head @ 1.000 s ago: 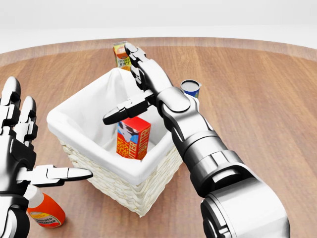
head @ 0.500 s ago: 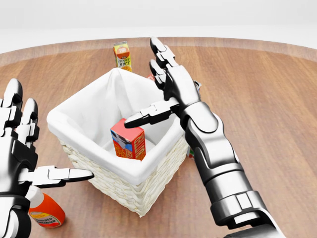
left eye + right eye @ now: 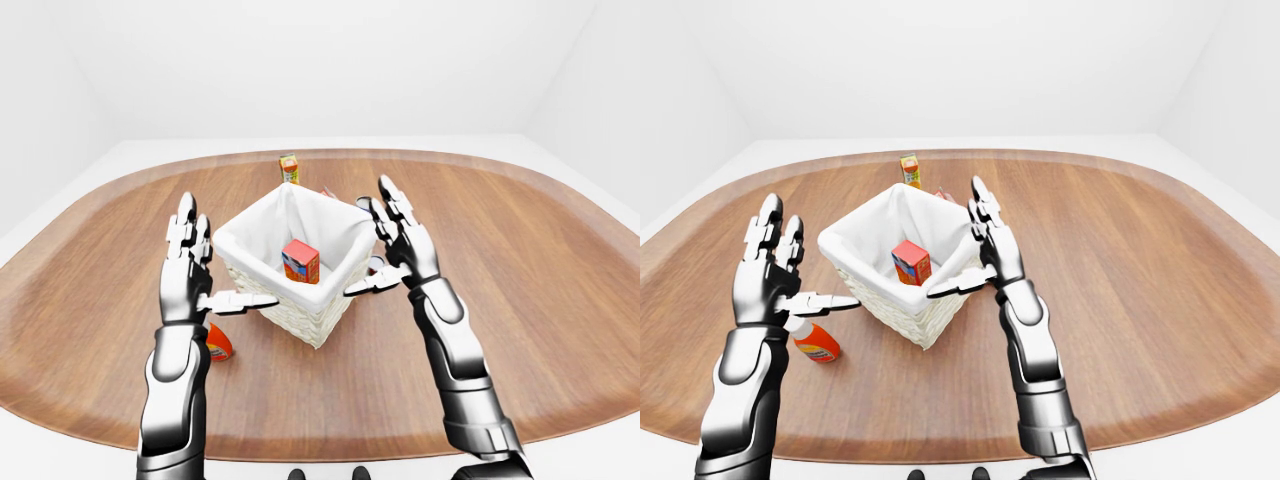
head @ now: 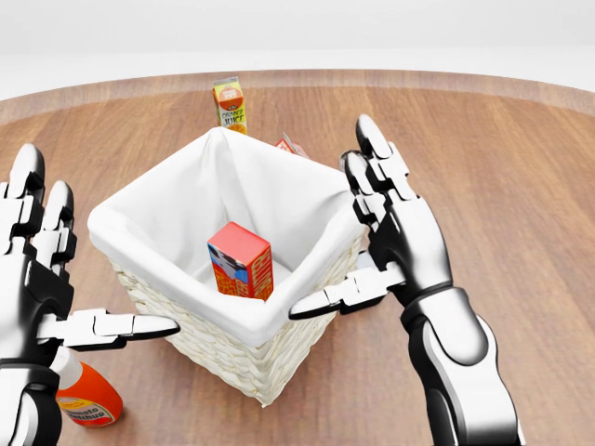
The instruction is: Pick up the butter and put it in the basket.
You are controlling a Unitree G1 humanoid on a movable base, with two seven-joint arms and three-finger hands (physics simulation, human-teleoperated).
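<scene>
The red rectangular butter carton (image 4: 241,260) stands inside the white-lined woven wicker basket (image 4: 177,321) on the brown wooden table (image 4: 502,167). The silver right hand (image 4: 395,237) is beside the basket's right wall, fingers spread wide, empty, thumb pointing left at the basket rim. The butter carton lies left of this hand. The silver left hand (image 4: 37,274) is spread wide, empty, beside the basket's left wall. Below it stands an orange tomato sauce bottle (image 4: 84,395). An orange juice carton (image 4: 230,104) stands above the basket in the head view.

Orange juice carton (image 4: 229,103) upright; tomato sauce bottle (image 4: 85,394) upright; wooden table (image 4: 521,177).
</scene>
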